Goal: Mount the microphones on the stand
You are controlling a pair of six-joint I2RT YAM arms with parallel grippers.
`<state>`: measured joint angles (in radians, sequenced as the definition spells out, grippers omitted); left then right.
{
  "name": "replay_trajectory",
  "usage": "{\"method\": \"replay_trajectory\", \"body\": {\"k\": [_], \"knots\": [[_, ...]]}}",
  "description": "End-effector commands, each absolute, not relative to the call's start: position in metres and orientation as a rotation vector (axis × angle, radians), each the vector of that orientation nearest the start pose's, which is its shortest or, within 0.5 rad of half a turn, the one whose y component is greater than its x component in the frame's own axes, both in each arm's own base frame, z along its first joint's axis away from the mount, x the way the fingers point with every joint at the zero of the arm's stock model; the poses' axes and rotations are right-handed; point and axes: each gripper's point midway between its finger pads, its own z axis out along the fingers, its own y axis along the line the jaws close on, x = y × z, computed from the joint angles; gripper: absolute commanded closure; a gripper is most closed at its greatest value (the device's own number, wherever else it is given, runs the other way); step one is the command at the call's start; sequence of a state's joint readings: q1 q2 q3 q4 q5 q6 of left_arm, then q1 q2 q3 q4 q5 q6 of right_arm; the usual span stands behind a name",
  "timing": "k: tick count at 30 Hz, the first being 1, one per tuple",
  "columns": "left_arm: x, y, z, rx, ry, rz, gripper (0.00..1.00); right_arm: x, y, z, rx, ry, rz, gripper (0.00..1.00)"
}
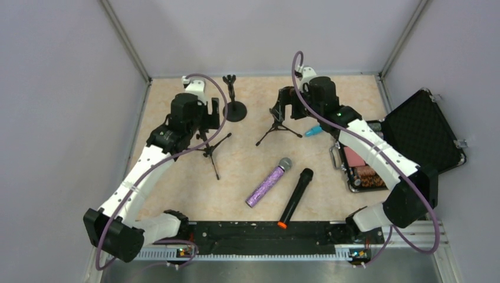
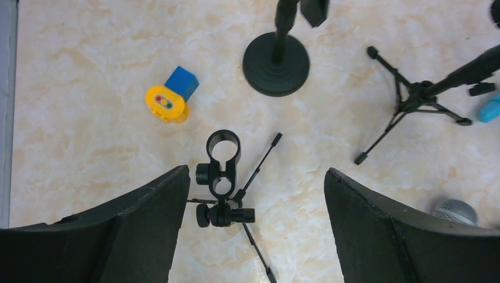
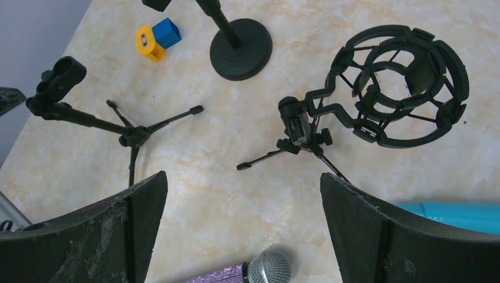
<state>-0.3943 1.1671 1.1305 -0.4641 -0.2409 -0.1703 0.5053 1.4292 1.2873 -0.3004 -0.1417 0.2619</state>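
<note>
The glittery purple microphone [image 1: 269,183] with a silver grille and the black microphone [image 1: 295,197] with an orange end lie close together mid-worktop [image 1: 194,188], the light blue microphone [image 1: 312,130] pokes out from under the right arm, and the left claw [image 2: 256,177] and right claw [image 3: 243,177] both gape empty.

blue microphone [image 1: 312,130] hidden (mostly), purple microphone [image 3: 255,270] cropped
</note>
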Motion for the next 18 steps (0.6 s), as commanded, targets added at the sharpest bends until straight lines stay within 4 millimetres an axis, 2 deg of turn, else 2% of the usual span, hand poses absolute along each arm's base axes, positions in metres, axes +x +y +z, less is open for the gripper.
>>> {"method": "replay_trajectory", "body": {"k": [1,3,5,9,18], "knots": [[0.346,-0.133,0.314,0.185,1.883,-0.267,0.11,0.365,0.234,0.280,-0.316,1.973,0.672,0.01],[0.347,-0.146,0.318,0.226,1.868,-0.310,0.09,0.364,0.232,0.283,-0.302,1.968,0.729,0.01],[0.351,-0.159,0.320,0.259,1.864,-0.328,0.01,0.363,0.226,0.285,-0.283,1.960,0.760,0.01],[0.361,-0.192,0.317,0.335,1.880,-0.358,0.01,0.363,0.207,0.287,-0.216,1.951,0.781,0.01],[0.388,-0.284,0.285,0.534,1.935,-0.444,0.01,0.360,0.156,0.278,-0.037,1.931,0.777,0.01]]}}
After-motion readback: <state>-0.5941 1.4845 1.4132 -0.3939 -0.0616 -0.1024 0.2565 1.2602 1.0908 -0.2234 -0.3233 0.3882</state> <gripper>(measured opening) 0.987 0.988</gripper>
